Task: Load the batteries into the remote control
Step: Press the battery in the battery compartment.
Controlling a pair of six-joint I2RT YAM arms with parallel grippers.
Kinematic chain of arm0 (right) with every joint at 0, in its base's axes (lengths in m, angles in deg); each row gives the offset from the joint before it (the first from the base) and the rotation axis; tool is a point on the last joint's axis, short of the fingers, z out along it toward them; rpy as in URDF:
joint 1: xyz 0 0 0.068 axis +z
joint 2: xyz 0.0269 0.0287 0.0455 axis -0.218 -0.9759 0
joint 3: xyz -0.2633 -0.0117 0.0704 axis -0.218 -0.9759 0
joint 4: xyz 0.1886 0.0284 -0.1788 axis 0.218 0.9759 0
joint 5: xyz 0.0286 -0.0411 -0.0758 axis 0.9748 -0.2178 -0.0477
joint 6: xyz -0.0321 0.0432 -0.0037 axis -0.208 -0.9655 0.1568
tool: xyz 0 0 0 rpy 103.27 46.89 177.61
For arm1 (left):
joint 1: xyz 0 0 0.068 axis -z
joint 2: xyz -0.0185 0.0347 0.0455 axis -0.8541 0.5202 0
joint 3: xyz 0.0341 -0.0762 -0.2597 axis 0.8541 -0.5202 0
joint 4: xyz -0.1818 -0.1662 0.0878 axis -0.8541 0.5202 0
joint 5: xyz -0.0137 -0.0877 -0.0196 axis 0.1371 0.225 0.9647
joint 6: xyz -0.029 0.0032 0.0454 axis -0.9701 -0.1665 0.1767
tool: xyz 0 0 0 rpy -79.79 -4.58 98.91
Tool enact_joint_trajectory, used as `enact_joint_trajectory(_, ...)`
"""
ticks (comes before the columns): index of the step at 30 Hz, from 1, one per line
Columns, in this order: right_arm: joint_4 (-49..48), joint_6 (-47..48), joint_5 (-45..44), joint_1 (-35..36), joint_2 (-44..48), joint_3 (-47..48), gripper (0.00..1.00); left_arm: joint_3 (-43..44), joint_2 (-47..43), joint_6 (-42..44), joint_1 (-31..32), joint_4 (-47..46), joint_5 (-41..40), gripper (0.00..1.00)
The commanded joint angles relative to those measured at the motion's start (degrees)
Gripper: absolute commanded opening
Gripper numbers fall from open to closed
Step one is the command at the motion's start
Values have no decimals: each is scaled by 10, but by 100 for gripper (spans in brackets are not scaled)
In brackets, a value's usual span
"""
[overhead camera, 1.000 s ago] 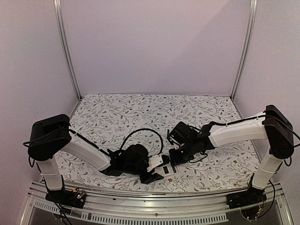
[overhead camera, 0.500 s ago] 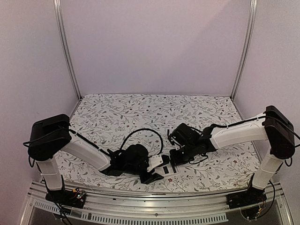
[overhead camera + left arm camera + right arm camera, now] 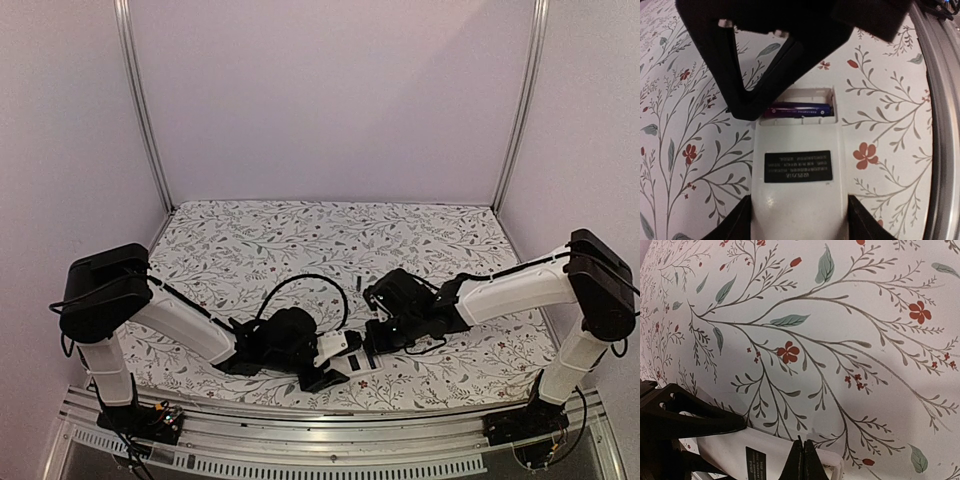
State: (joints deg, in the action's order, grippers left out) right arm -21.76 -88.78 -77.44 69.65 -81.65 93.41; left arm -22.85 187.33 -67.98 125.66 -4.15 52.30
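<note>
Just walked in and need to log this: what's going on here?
The left gripper clamps the remote control, which lies back-up on the floral table. Its battery slot is open, with one battery seated inside. The right gripper, shut, has its tips down at the slot end. Another battery lies loose on the table behind the grippers.

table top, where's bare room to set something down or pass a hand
Free: the back half of the table, from the rear wall to both arms, except for the loose battery behind the grippers, and the near patch between the right tool and its arm's base. Crowded: near centre, where the left tool grips the remote control and the shut right tool sits at its battery slot.
</note>
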Motion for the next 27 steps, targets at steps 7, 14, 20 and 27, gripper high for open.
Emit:
enact_joint_trajectory(7, 58, -34, 24, 45, -18, -75, 0, -20, 42, 18, -1, 104, -25, 49)
enact_joint_trajectory(14, 35, -45, 19, 50, -16, -109, 0, -20, 44, 17, -3, 105, -25, 49)
enact_joint_trajectory(20, 15, -49, 18, 70, -6, -138, 0, -20, 44, 17, -3, 106, -25, 49)
enact_joint_trajectory(27, 21, -51, 23, 100, -1, -142, 0, -19, 46, 14, -5, 106, -27, 49)
